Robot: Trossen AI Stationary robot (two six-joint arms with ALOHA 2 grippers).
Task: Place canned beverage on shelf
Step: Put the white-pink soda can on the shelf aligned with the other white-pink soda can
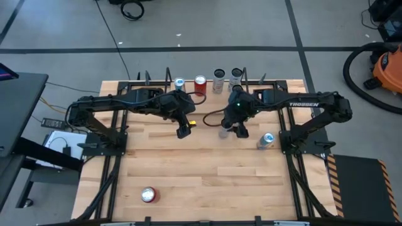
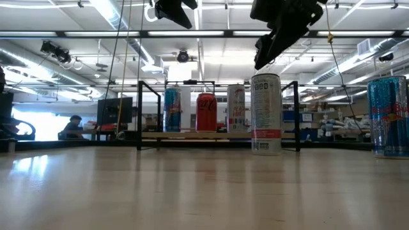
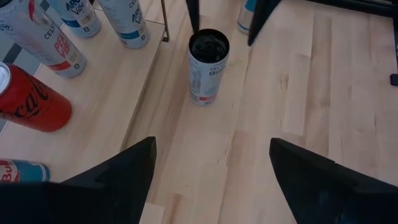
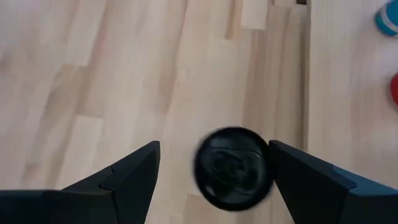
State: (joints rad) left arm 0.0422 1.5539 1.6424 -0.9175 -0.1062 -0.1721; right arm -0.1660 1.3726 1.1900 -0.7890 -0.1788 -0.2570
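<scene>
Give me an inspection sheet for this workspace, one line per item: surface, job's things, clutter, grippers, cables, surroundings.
Surface: light wood tabletop, bare in the middle.
Job's things: shelf at the far edge holds five upright cans; a white can stands on the table before it; a blue can stands by the right arm's base; a red can stands near the front edge.
Clutter: nothing seen.
Grippers: right gripper open, directly above the white can; left gripper open, empty, raised beside it.
Cables: black cables cross the floor.
Surroundings: vacuum cleaner at right; a seated person far behind.

left end effector [image 1: 183, 132]: raised, fingers spread apart, arm reaching inward
right end effector [image 1: 233, 131]: raised, fingers spread, pointing down at a slant
</scene>
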